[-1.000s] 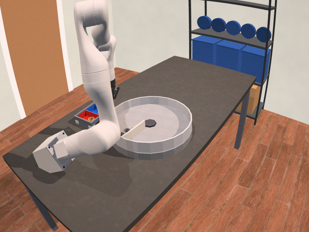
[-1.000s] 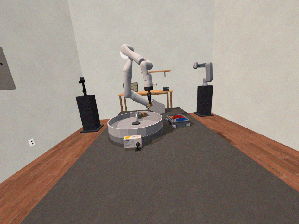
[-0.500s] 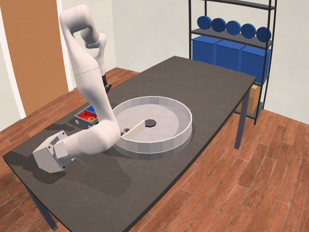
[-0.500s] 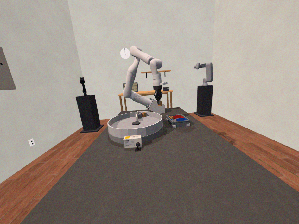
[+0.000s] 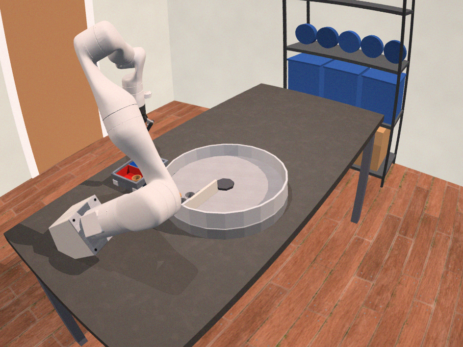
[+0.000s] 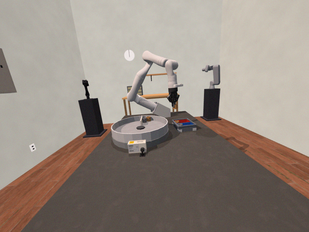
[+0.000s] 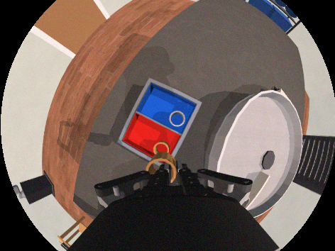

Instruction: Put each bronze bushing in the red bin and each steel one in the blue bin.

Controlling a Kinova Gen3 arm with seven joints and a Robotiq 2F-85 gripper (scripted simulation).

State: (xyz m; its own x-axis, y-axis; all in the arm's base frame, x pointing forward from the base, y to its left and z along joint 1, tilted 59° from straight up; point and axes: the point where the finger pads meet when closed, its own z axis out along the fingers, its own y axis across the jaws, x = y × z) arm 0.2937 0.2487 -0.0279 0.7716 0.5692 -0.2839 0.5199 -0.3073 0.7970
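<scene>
The dark surface (image 5: pixel 261 123) (image 6: pixel 149 189) (image 7: pixel 213 42) carries the arm (image 5: pixel 127 127) (image 6: pixel 137 85), a walled turntable (image 5: pixel 239 221) (image 6: pixel 139 137) and, beside the latter, a two-compartment tray (image 5: pixel 127 184) (image 6: pixel 186 128) (image 7: pixel 175 91). A pale divider (image 5: pixel 203 194) (image 6: pixel 141 120) (image 7: pixel 259 189) stands inside the turntable wall. The tray's red bin (image 5: pixel 125 171) (image 6: pixel 185 120) (image 7: pixel 142 136) and blue bin (image 5: pixel 132 163) (image 6: pixel 187 123) (image 7: pixel 156 103) adjoin. A white carton (image 6: pixel 136 147) sits near the turntable. The jaws (image 5: pixel 149 126) (image 6: pixel 173 105) are raised above the surface, clenched on the wall of a held bronze bushing (image 6: pixel 174 106) (image 7: pixel 164 156). Another bronze bushing (image 5: pixel 136 180) (image 6: pixel 177 121) (image 7: pixel 161 143) lies in the red bin; a steel bushing (image 6: pixel 180 124) (image 7: pixel 170 118) lies in the blue. Near the divider, a gray steel sleeve (image 5: pixel 190 194) (image 6: pixel 144 120) and a bronze sleeve (image 6: pixel 149 119) remain on the turntable. Sleeves there overlap or are partly hidden; their exact count cannot be told.

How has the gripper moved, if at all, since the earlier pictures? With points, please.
Yes. In the exterior view the gripper (image 5: pixel 148 128) (image 6: pixel 173 106) (image 7: pixel 173 166) has shifted rightward, now past the turntable's (image 5: pixel 239 221) (image 6: pixel 139 137) (image 7: pixel 212 156) right-hand rim.
</scene>
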